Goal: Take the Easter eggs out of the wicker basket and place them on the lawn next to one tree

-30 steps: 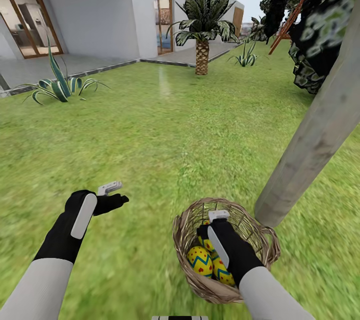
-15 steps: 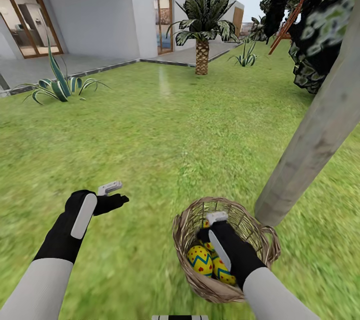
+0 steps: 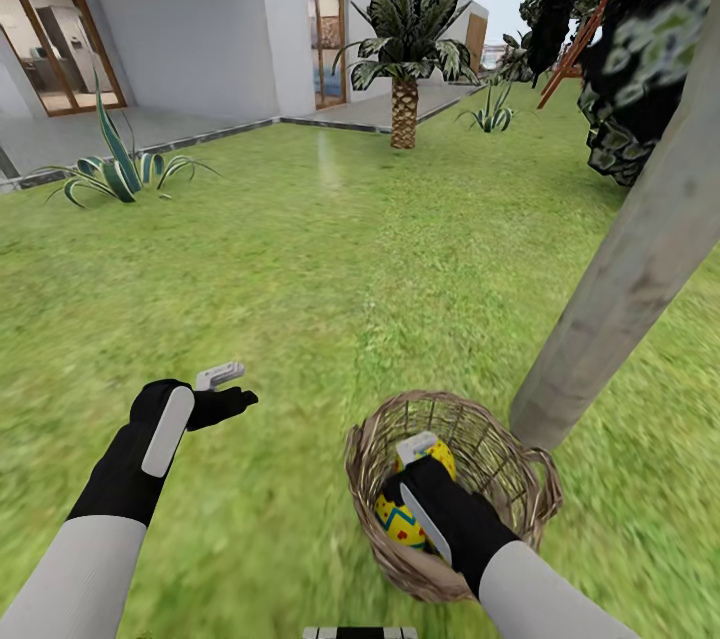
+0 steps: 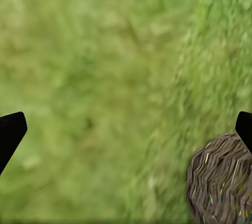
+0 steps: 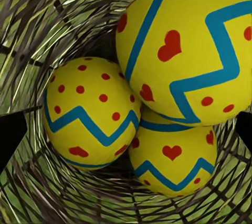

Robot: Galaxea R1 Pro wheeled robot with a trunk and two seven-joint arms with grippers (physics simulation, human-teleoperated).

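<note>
Right gripper point(image 3: 420, 446) inside wicker basket point(image 3: 505, 439), fingers spread, topmost Easter egg point(image 5: 189, 50) directly ahead between them. Left gripper point(image 3: 228, 389) spread, idle over lawn point(image 3: 350, 269).

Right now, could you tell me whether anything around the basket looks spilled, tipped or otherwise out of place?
Nothing stands out. The wicker basket sits upright on the lawn beside the tree, and all three Easter eggs lie inside it, unbroken. The right gripper reaches into the basket; the left gripper hangs over grass.

Open-weave wicker basket point(image 3: 500, 464), smooth painted eggs point(image 5: 92, 113) — rough grass point(image 3: 330, 259)
</note>
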